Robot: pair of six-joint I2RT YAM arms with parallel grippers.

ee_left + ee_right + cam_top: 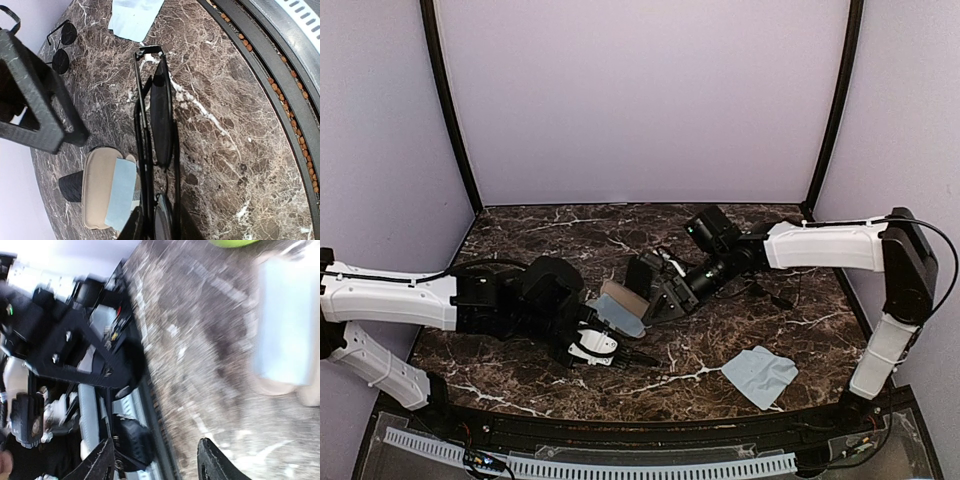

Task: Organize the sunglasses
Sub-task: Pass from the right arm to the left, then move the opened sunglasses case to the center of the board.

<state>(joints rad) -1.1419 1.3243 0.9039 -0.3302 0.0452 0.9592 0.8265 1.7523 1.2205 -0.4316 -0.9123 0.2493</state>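
Note:
My left gripper [598, 347] [160, 231] is shut on a folded pair of sunglasses [161, 110] [636, 357]. It holds them well above the marble, right beside an open case [97, 190] [620, 298] with a beige lining and a light blue cloth [120, 192] in it. A second pair, round-lensed sunglasses [62, 48], lies unfolded on the table farther off. My right gripper [658, 296] [157, 462] stands open and empty next to the far side of the case, and one of its fingers [35, 100] shows in the left wrist view. The right wrist view is blurred.
Another light blue cloth [760, 375] [135, 17] lies flat on the marble table [540, 240] at the front right. A raised black rim [650, 430] runs along the near edge. Lilac walls close off the back and sides.

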